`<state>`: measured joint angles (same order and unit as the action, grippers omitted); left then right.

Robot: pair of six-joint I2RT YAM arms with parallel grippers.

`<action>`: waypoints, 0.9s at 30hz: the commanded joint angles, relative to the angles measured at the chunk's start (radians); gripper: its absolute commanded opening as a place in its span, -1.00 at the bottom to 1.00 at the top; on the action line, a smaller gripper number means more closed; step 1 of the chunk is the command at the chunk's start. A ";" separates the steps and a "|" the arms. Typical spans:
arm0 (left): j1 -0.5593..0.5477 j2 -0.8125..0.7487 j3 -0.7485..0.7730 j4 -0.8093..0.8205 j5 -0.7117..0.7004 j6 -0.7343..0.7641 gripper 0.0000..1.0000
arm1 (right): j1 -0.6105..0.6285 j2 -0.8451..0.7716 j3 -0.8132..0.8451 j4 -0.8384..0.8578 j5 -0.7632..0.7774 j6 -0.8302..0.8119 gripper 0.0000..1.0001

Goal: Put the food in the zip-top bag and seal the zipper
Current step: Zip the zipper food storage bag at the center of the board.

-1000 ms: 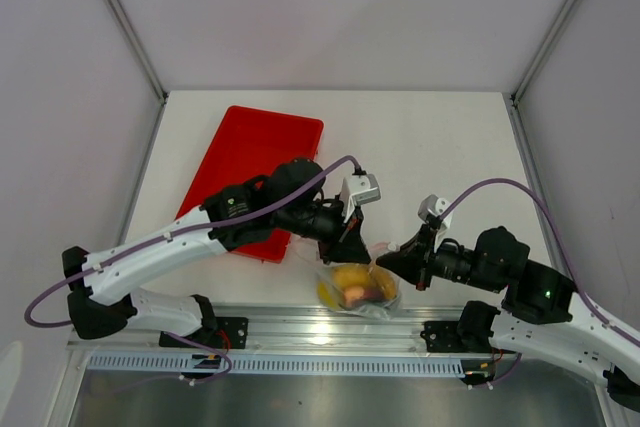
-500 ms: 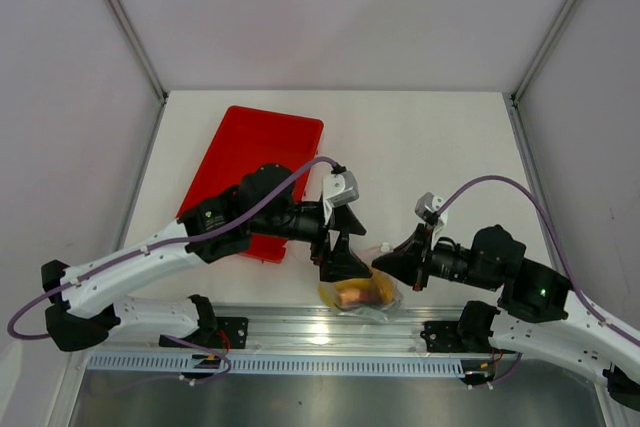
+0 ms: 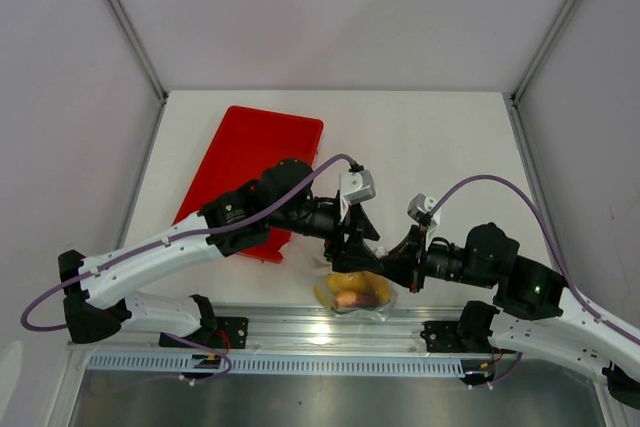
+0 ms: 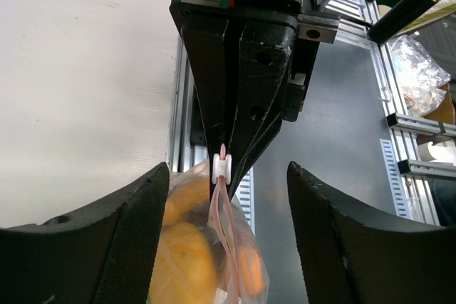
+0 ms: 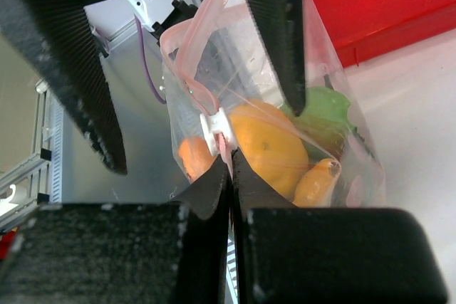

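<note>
Zip-top bag (image 3: 386, 298) with the food (image 3: 346, 293) inside is at the near edge of the surface (image 3: 440, 147), just off the near right corner of the red tray (image 3: 250, 152), with the left tool (image 3: 355, 245) and right tool (image 3: 393, 265) over it. From the left wrist, the left tool's fingers (image 4: 107, 247) are spread wide either side of the bag, and the right tool is clamped on the zipper (image 4: 221, 201) beside the white slider (image 4: 221, 166). From the right wrist, the same pinch shows just beneath the slider, with an orange fruit (image 5: 267, 144) and green lime (image 5: 324, 112) inside the bag and the tray beyond.

zip-top bag (image 5: 320, 76): clear glossy crinkled plastic | zipper (image 5: 184, 70): pinkish smooth plastic | left tool (image 4: 226, 176) pads (image 4: 100, 240): black matt, finely textured | tray (image 3: 250, 147): red smooth plastic | worktop (image 3: 440, 137): white matt
</note>
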<state>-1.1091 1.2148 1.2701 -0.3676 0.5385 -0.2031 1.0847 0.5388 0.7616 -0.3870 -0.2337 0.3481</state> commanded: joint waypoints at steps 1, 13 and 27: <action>0.014 -0.001 0.034 0.061 0.057 -0.008 0.37 | 0.000 -0.020 0.047 0.034 0.008 0.014 -1.00; 0.026 0.026 0.035 0.082 0.090 -0.036 0.19 | 0.000 -0.014 0.054 0.027 -0.018 0.011 -1.00; 0.038 -0.006 -0.028 0.124 0.135 -0.065 -0.77 | 0.000 -0.034 0.030 0.112 0.046 0.075 -1.00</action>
<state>-1.0794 1.2400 1.2594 -0.2886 0.6361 -0.2489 1.0847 0.5240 0.7654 -0.3939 -0.2295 0.3782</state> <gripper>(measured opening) 0.133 0.002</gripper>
